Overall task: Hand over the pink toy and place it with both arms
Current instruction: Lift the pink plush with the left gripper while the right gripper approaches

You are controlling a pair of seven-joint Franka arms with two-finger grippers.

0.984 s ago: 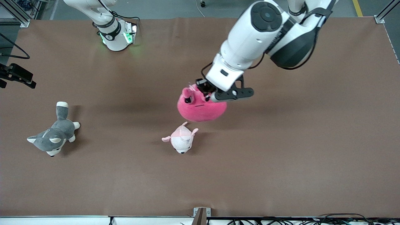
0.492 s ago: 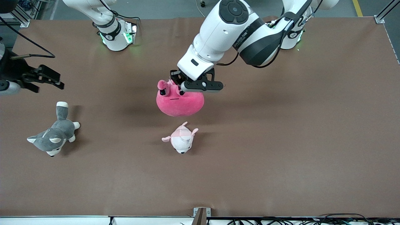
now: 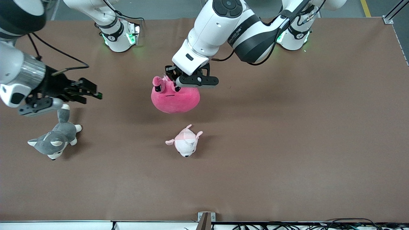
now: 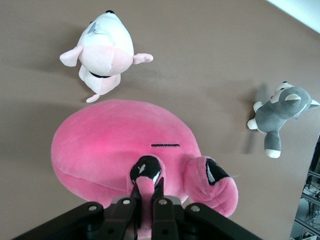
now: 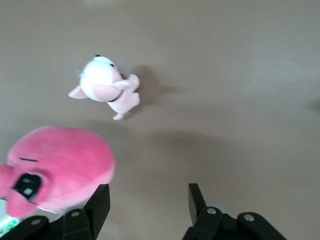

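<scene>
The tabletop (image 3: 287, 143), covered in brown material, carried the two smaller plushes. The left arm (image 3: 243, 32) reached from its base toward the middle of the tabletop; the right arm (image 3: 19, 73) extended over the right arm's end. The pink toy (image 3: 174, 97) hung in the air over the middle of the tabletop, above the pale pink-and-white plush (image 3: 185, 142), suspended from one eye stalk. The left tool (image 3: 177, 83) was clamped on that stalk, fingers (image 4: 134, 197) pressed together around it. The grey husky plush (image 3: 54, 139) lay at the right arm's end of the tabletop. The right tool (image 3: 86, 92) was over bare tabletop just beside the husky, its fingers (image 5: 100, 200) apart and holding nothing, well apart from the pink toy.
</scene>
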